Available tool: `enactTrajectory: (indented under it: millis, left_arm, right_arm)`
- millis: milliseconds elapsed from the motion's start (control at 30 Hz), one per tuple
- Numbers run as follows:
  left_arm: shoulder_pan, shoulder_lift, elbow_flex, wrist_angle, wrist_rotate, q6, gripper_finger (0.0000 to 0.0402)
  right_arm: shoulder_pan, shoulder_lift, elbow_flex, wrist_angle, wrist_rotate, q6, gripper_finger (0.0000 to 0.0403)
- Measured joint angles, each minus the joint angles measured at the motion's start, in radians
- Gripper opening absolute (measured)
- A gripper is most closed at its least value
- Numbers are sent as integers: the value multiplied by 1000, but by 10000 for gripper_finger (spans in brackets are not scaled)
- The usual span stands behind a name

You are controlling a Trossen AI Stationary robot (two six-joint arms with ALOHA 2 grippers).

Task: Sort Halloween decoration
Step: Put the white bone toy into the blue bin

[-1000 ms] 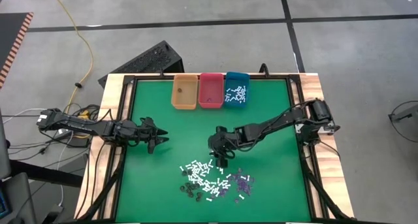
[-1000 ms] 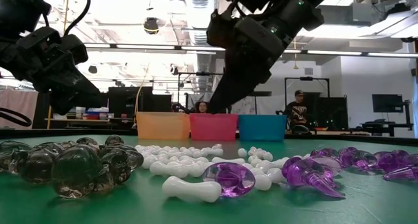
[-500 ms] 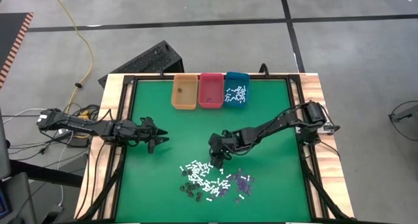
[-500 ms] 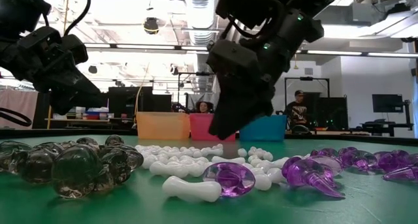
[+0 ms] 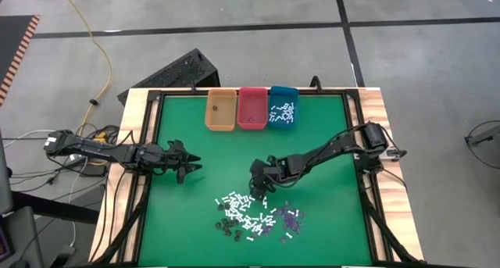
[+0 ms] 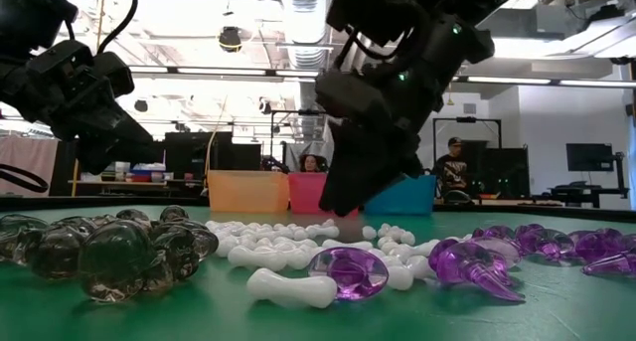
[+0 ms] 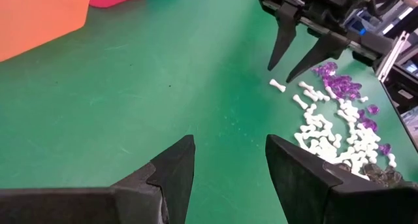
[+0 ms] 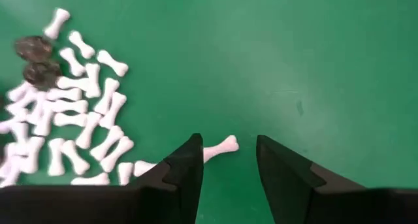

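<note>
The Halloween decoration lies in a loose pile (image 5: 254,217) near the table's front: white bone-shaped sticks (image 8: 78,119), purple bits (image 7: 339,87) and dark bits (image 6: 109,247). My right gripper (image 5: 255,191) hangs open, slanting down, just over the pile's far edge. One white bone (image 8: 221,147) lies on the green mat below it, one end showing between the fingers and the other hidden behind a finger. In the left wrist view the fingertips stand a little above this bone (image 7: 277,85). My left gripper (image 5: 190,165) waits open over the mat's left part.
Three bins stand in a row at the far edge: orange (image 5: 220,110), pink (image 5: 252,108) and teal (image 5: 282,108), the teal one holding white pieces. Bare green mat (image 5: 312,151) lies between bins and pile. A black frame (image 5: 355,143) borders the mat.
My right gripper has come down toward the far edge of the pile, drifting a little toward the table's left and near side, and its wrist has rolled. The pile has not moved.
</note>
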Motion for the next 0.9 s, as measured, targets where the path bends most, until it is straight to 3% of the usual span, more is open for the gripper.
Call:
enactTrajectory:
  millis: [367,533,633,733,833,900]
  left_arm:
    - [0,0,0,-1,0,0,179]
    - [0,0,0,-1,0,0,179]
    - [0,0,0,-1,4,-9,179]
    - [0,0,0,-7,23,-11,179]
    - [0,0,0,-12,29,-11,179]
    - [0,0,0,-11,28,-11,179]
  right_arm:
    - [32,66,28,-23,32,72,165]
    - [34,44,64,-128,35,-32,150]
    - [27,-4,100,-280,-30,-124,145]
    - [33,-82,125,-485,-31,-125,141]
    - [42,-161,121,-649,-28,-41,137]
    - [51,-209,123,-756,-24,120,137]
